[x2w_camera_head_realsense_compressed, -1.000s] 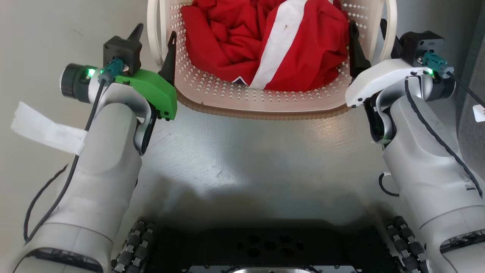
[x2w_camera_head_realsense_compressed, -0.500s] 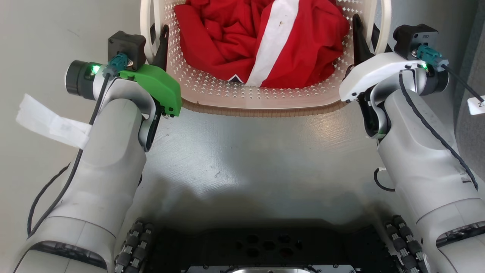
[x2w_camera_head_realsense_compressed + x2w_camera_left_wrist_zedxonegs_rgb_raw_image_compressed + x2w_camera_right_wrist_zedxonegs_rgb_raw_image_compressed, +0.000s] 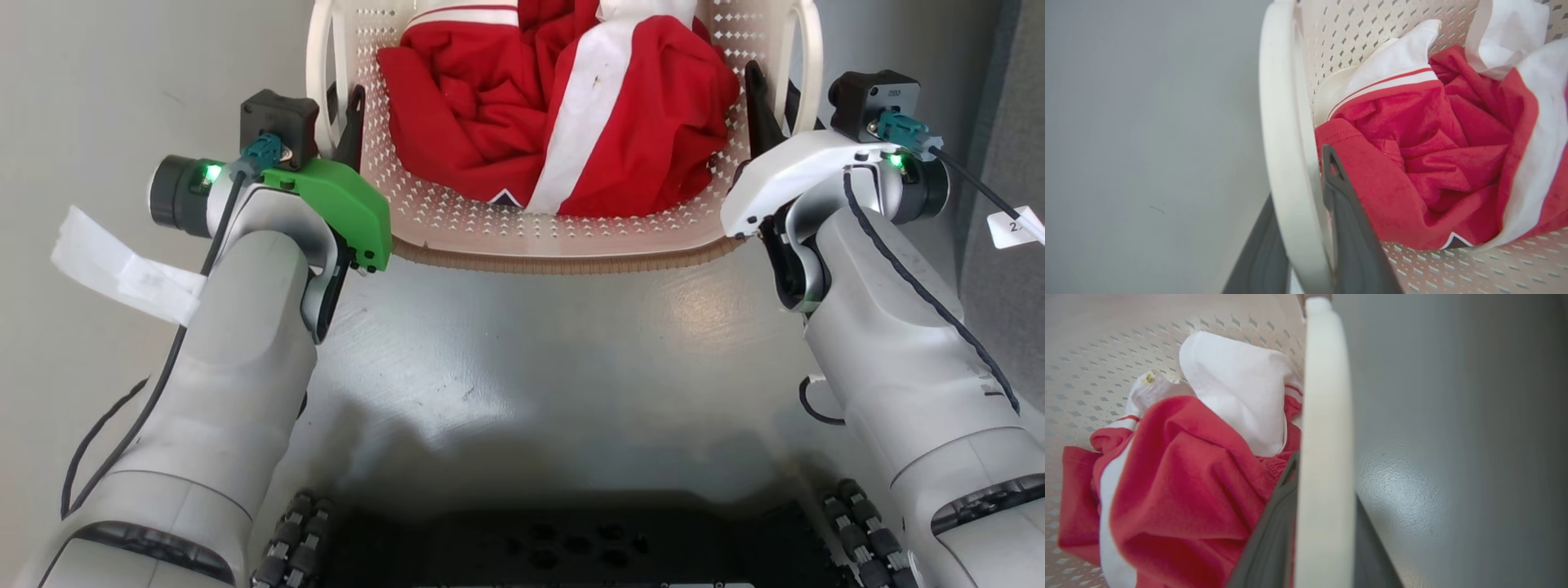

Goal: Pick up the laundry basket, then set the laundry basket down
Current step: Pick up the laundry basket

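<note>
Laundry basket point(image 3: 490, 220) at 12 o'clock in head view, brown rim point(image 3: 563, 260) nearest the robot, grey floor point(image 3: 555, 351) below; can't tell if it touches the floor. Red & white cloth point(image 3: 571, 122) bunched inside. L gripper point(image 3: 343, 113) at 10 o'clock, 2 fingers clamped on L loop handle point(image 3: 317, 82), 1 inside the basket, 1 outside. R gripper point(image 3: 772, 102) at 2 o'clock, same clamp on R loop handle point(image 3: 815, 65). Wrist views: each white handle pinched btwn the dark fingers, cloth just beside the inner finger.
</note>
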Motion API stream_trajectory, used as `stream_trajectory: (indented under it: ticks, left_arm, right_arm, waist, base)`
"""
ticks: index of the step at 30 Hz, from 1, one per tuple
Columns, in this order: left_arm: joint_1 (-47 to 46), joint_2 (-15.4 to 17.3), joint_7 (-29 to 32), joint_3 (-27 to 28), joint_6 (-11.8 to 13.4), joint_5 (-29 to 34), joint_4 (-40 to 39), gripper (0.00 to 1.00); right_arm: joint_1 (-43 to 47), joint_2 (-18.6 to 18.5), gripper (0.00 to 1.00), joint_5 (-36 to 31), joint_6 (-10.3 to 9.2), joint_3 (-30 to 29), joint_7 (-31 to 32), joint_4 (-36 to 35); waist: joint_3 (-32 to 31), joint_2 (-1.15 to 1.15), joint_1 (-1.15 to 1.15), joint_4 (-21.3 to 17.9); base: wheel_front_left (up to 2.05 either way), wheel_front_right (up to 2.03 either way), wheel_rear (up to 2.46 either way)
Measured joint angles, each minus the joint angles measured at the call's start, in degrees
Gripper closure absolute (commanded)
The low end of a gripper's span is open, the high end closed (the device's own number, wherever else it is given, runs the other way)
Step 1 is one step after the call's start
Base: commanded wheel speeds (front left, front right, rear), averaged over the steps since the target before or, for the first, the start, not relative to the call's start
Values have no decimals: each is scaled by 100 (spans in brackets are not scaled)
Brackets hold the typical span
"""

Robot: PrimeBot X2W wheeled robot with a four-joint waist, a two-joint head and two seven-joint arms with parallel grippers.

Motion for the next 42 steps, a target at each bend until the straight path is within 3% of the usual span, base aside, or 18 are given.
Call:
stream_trajectory:
  ticks: [13,31,42]
  left_arm:
    - [372,-54,-2,3,87,-193,257,100]
    - [1357,-158,0,-62,91,-534,770,100]
    - [1944,-208,166,-172,-83,-870,1145,100]
  right_arm:
    - [123,67,100,130,69,138,23,355]
    - [882,165,100,631,363,747,24,976]
    - [1373,193,100,1098,499,1251,446,1198]
  waist:
    - [-667,0,0,-7]
    - [-1936,0,0,-30]
    - [-2812,0,-1,-106]
  base:
    - [0,0,0]
    - [0,0,0]
    - [0,0,0]
